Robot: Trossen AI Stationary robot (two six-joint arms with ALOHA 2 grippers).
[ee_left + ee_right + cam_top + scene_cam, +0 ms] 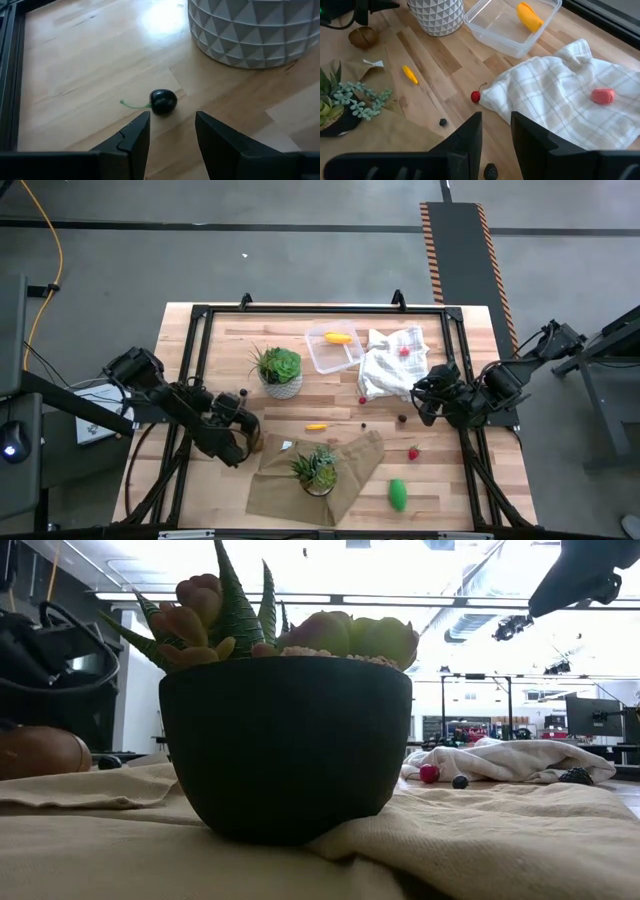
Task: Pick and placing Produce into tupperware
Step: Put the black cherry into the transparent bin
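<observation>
The left gripper (172,131) is held low over the tabletop (230,345) toward its left edge, its fingers spread with nothing between them; a small dark cherry (163,101) with a green stem is seen lying just ahead of the fingertips, near the white faceted pot (255,30). The right gripper (496,131) is held above the right edge, its fingers parted narrowly and empty, pointed over the white checked cloth (560,107). The tupperware (334,349) is placed near the far edge, beside the cloth, with one yellow piece (529,16) inside. A red berry (603,95) is seen on the cloth, and a red cherry (476,96) touches the cloth's edge. Only the right wrist view shows the brown ball (363,37) clearly. The low view is filled by a dark potted succulent (285,730) on tan cloth (480,840). A second yellow piece (316,426) and a green piece (398,494) lie on bare wood. No legible writing is observed.
</observation>
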